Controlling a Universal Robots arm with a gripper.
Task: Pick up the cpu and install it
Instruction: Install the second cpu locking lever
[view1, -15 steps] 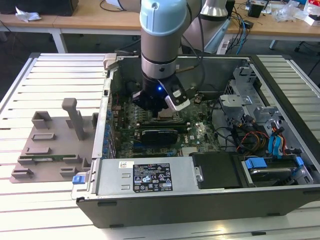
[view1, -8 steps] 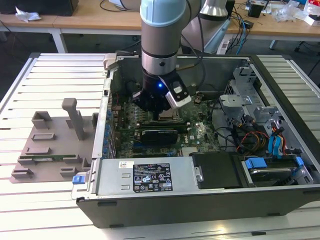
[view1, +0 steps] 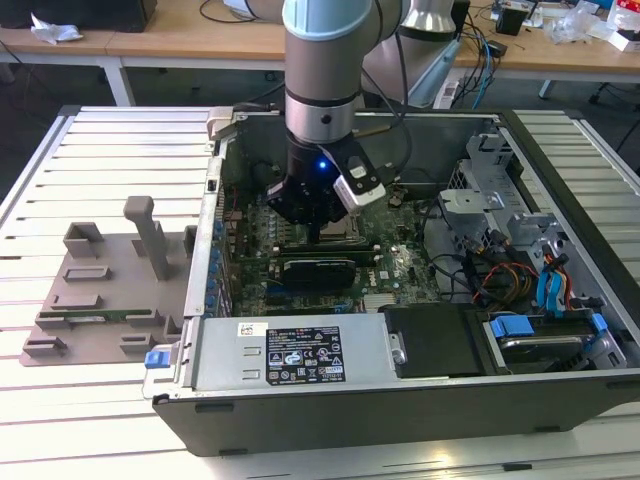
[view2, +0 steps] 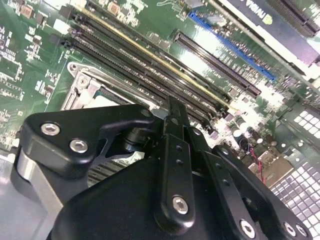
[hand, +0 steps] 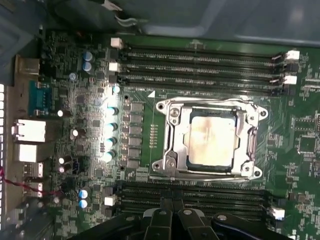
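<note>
While I keep the arm low inside the open computer case (view1: 560, 190), the cpu (hand: 212, 138) lies flat in the metal socket frame (hand: 172, 142) on the motherboard (hand: 90, 100), its worn silver top showing in the first wrist view, so from what I see it already sits in its place. The claw (view1: 318, 232) hangs just above that socket in the exterior view; in the first wrist view its black linkage (hand: 175, 225) shows on the far side of one bank of memory slots (hand: 190, 192) from the socket, so I judge the chip lies just ahead of the claw, not under it. The chip is square, so no long axis matters; its edges run parallel to the memory slots on both sides of the socket. In the second wrist view the claw's fingers (view2: 176, 150) look pressed together with nothing between them. A long black card (view1: 318, 268) sits just beside the socket, towards the case's labelled power unit (view1: 290, 357). The grey fixture tray (view1: 100, 290) rests on the table (view1: 60, 420), well apart from the socket, outside the case.
</note>
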